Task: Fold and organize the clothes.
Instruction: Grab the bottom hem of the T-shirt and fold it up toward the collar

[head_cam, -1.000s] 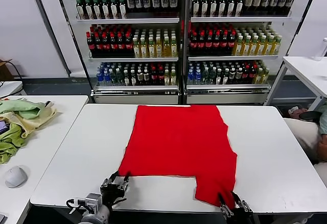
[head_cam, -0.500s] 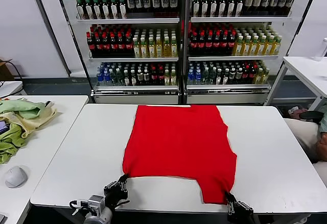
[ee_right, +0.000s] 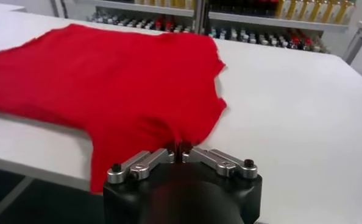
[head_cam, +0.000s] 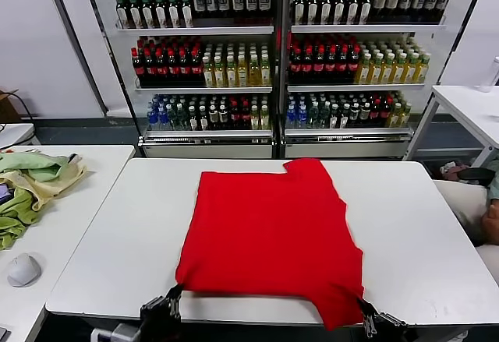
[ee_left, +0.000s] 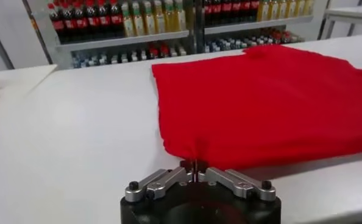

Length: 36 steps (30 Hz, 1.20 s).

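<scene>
The bright red T-shirt (head_cam: pixel 273 233) lies with its far part on the white table (head_cam: pixel 413 225), its raised near edge reaching the table's front edge. No print shows on the upper side. My left gripper (head_cam: pixel 173 294) is shut on the shirt's near left corner (ee_left: pixel 190 155) at the front edge. My right gripper (head_cam: pixel 364 308) is shut on the shirt's near right corner (ee_right: pixel 180 137), which hangs just past the front edge. The far part of the shirt reaches toward the table's back edge.
A pile of pale green and yellow cloths (head_cam: pixel 31 182) and a white mouse (head_cam: pixel 23 269) lie on the side table at the left. Shelves of bottles (head_cam: pixel 273 54) stand behind the table. Another white table (head_cam: pixel 472 108) stands at the far right.
Both grippers have pulled back toward me with the shirt's near corners. The far left part of the shirt has slid toward the front edge and has left the table's back edge.
</scene>
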Motion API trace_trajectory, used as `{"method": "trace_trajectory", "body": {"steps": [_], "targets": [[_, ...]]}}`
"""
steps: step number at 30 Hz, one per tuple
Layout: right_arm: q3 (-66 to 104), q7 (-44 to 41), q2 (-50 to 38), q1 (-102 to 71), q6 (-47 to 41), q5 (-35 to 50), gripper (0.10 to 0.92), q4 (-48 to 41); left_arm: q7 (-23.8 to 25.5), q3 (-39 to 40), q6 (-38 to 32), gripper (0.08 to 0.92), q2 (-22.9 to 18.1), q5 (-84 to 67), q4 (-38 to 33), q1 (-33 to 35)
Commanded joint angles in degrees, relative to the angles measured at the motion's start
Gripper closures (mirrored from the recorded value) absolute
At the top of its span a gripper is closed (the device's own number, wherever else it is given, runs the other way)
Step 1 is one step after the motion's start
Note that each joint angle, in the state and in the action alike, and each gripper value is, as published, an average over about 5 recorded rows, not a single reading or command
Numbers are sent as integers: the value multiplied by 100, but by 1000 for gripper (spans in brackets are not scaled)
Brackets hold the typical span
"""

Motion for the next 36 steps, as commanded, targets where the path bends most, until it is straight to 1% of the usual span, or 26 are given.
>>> {"method": "trace_trajectory", "body": {"steps": [1,3,7,9,11,18,27,36], "targets": [[91,148,57,580,-173,316,895,336,-226,-344,55,909,154,-133,-481,-121],[-23,172,135,1117,-272,402,895,101,-91,-241,61,909,38,-283,-137,-769],[-261,135,182,2011,-372,384,895,-524,225,28,-155,909,-406,-363,1037,-1992],[-416,135,189,2323,-375,286,895,-811,294,109,-187,909,-601,-464,1534,-2426],[-599,155,213,2564,-380,163,895,-1030,375,160,-183,909,-721,-545,1812,-2718],[-1182,209,502,3231,-395,-196,895,-1554,700,310,-101,909,-802,-530,2182,-3116],[-1486,315,638,3644,-428,-358,895,-1920,1077,342,-72,909,-694,-502,2641,-3510],[-1605,288,692,3772,-479,-554,895,-2205,1131,561,-142,909,-819,-355,3016,-3812]]}}
